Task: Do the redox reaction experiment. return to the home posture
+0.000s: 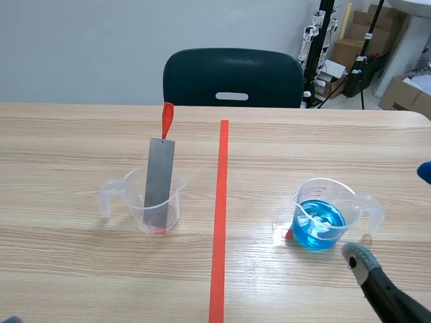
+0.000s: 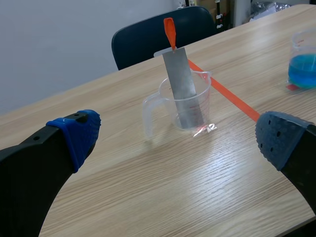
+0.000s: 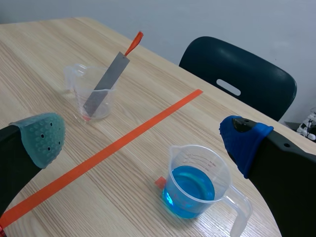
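A clear beaker (image 1: 159,210) stands left of the tape line with a grey metal strip (image 1: 159,176) leaning in it, an orange-red tag (image 1: 167,116) at the strip's top. Right of the line is a second beaker holding blue liquid (image 1: 321,217). My right gripper (image 1: 394,217) is open beside that beaker's handle, holding nothing. In the right wrist view, the blue beaker (image 3: 193,183) sits ahead of the open right gripper (image 3: 143,138). In the left wrist view, the left gripper (image 2: 177,134) is open with the strip beaker (image 2: 190,106) ahead of it.
An orange-red tape line (image 1: 219,215) runs down the table's middle. A dark chair (image 1: 232,77) stands at the far edge. Cardboard boxes (image 1: 404,94) and stands are behind the table's far right corner. A small orange-red scrap (image 1: 279,232) lies beside the blue beaker.
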`<state>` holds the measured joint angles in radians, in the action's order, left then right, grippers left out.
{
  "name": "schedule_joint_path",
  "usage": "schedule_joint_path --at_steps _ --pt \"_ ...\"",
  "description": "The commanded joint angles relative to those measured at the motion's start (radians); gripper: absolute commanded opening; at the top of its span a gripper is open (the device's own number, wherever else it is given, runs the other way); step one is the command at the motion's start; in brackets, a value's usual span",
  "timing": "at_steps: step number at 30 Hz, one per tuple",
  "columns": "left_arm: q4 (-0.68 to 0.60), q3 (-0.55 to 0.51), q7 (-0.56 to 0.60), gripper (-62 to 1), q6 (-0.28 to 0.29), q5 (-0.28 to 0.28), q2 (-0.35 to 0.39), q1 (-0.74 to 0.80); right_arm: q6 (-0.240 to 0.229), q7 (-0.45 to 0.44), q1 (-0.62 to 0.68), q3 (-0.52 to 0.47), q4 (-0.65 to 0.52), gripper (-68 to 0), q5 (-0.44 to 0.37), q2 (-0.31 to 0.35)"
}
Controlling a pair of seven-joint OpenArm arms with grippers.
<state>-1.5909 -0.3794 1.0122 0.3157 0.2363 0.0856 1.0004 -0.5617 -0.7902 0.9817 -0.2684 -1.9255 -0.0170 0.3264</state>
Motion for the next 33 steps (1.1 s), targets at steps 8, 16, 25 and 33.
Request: schedule_joint_path --at_steps 8,16,25,33 --pt "-0.085 -0.064 -0.1 1.4 0.154 -0.007 -0.001 -0.032 -0.001 -0.025 -0.004 0.001 -0.019 0.4 -0.008 -0.016" --pt "-0.106 -0.095 -0.145 1.4 0.257 -0.011 0.038 -0.034 -0.008 -0.024 -0.003 0.001 -0.019 0.4 0.095 -0.016" --pt "-0.109 -0.113 -0.146 1.4 0.261 -0.011 0.038 -0.034 -0.008 -0.05 -0.003 0.001 -0.019 0.4 0.116 -0.016" --pt "-0.141 -0.113 -0.146 1.4 0.261 -0.011 0.038 -0.034 -0.008 -0.058 -0.003 0.001 -0.019 0.4 0.116 -0.016"
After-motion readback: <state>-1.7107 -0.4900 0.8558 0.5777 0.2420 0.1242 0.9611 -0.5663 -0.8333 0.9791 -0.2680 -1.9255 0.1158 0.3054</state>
